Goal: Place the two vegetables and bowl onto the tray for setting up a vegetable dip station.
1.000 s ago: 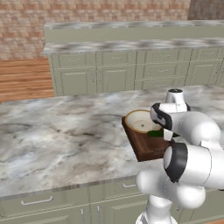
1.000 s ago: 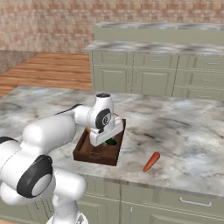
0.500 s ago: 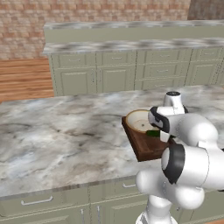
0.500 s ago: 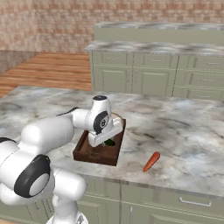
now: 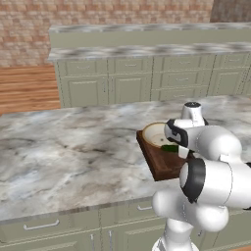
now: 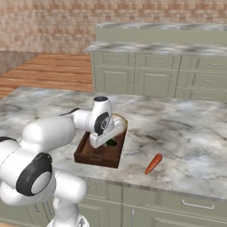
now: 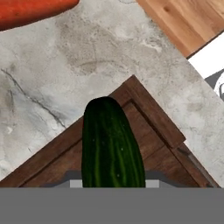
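Tool [image 6: 107, 142] w/ cucumber [image 7: 112, 148] lower over tray [image 7: 148, 114]

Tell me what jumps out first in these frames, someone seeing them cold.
The white arm bent over the dark wooden tray near the counter's front edge, its pincer shut on a dark green cucumber just above the middle of the tray. A tan bowl already sits at the tray's far end. An orange carrot lies alone on the marble counter, apart from the tray and to its right in the right base view.
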